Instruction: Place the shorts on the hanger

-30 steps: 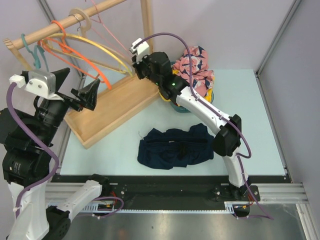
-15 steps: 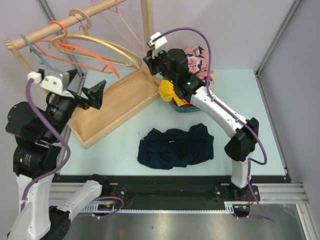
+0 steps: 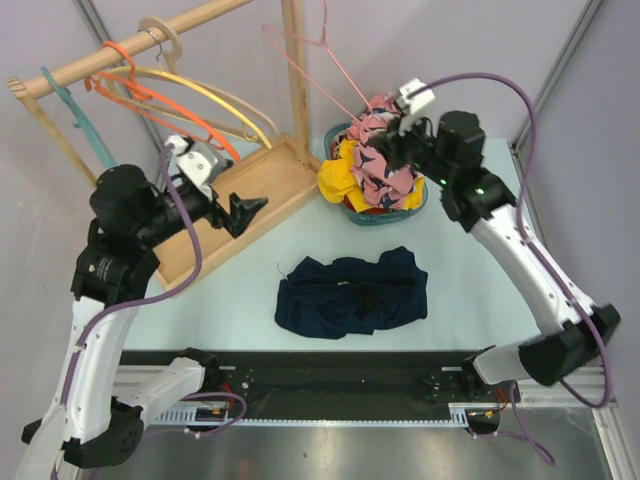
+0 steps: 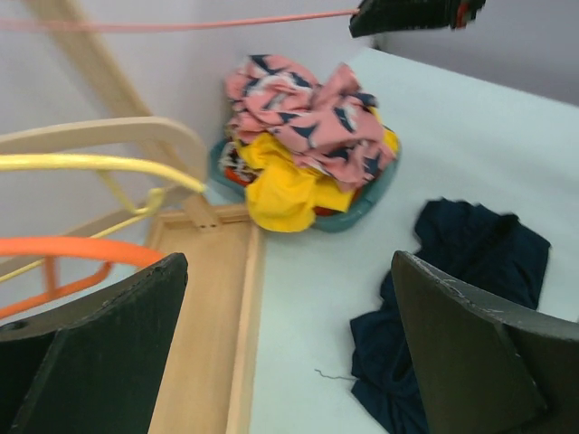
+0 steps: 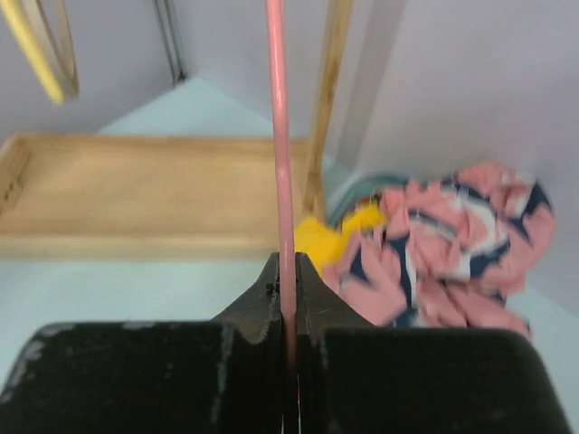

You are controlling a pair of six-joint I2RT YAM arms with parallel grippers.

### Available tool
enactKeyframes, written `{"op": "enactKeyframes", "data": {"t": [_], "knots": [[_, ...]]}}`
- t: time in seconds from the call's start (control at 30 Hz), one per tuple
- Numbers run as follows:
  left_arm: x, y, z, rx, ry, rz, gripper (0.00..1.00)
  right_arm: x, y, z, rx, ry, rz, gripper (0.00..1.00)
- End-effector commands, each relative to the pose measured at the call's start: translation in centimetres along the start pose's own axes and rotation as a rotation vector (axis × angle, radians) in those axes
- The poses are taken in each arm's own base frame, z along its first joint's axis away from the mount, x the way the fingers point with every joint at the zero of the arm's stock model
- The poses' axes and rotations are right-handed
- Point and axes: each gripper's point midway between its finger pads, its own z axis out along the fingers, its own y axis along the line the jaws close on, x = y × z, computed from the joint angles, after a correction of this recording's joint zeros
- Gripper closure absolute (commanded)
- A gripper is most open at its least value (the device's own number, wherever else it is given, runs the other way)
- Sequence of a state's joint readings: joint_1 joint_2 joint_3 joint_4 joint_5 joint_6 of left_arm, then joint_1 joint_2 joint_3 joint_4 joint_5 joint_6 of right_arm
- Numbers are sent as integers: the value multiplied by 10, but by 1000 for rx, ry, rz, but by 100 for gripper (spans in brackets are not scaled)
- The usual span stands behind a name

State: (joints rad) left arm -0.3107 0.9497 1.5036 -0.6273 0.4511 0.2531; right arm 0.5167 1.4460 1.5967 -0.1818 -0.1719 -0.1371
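At left we see the left gripper [image 3: 233, 205] released, jaws wide, hanging over the wooden tray [image 3: 205, 240]; in the middle the shorts [image 3: 350, 295] lie crumpled on the table [image 3: 490, 250] near its front edge, apart from both arms. Further right, the right gripper [image 5: 287, 267] is clenched on a thin bar of the hanger [image 5: 280, 136], holding it in the air beside the basket [image 3: 416, 205] of clothes.
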Motion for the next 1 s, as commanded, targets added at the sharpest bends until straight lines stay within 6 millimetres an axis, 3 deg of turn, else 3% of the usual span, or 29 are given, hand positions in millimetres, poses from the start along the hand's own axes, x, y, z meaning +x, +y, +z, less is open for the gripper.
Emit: {"op": "enactKeyframes", "data": {"t": [0.0, 0.1, 0.13, 0.17, 0.23, 0.3, 0.43, 0.5, 0.53, 0.57, 0.67, 0.83, 0.97], "knots": [[29, -50, 10, 259, 31, 79, 0, 41, 16, -71, -133, 169, -19, 100], [59, -73, 18, 314, 77, 155, 0, 76, 32, -121, -221, 294, -3, 100], [73, -84, 20, 341, 99, 169, 0, 83, 37, -133, -244, 315, -9, 100], [80, -89, 20, 358, 111, 165, 0, 85, 44, -158, -260, 331, -17, 100], [97, -97, 17, 374, 129, 130, 0, 106, 57, -184, -315, 392, -33, 100], [102, -99, 16, 366, 119, 109, 0, 109, 69, -207, -356, 397, -54, 100], [133, -111, 4, 378, 166, 42, 0, 142, 88, -248, -430, 536, -21, 100], [130, -107, -5, 322, 123, 46, 0, 147, 96, -262, -477, 542, -37, 100], [145, -107, -6, 305, 136, 44, 0, 151, 101, -268, -500, 554, -30, 100], [137, -99, -10, 246, 87, 69, 0, 153, 107, -272, -539, 541, -41, 100], [150, -98, -11, 227, 69, 103, 0, 154, 115, -277, -589, 525, -48, 100], [166, -113, -7, 325, 77, 170, 0, 156, 136, -278, -729, 533, -35, 100], [177, -136, -7, 476, 96, 162, 6, 154, 140, -273, -748, 522, -42, 100]]}}
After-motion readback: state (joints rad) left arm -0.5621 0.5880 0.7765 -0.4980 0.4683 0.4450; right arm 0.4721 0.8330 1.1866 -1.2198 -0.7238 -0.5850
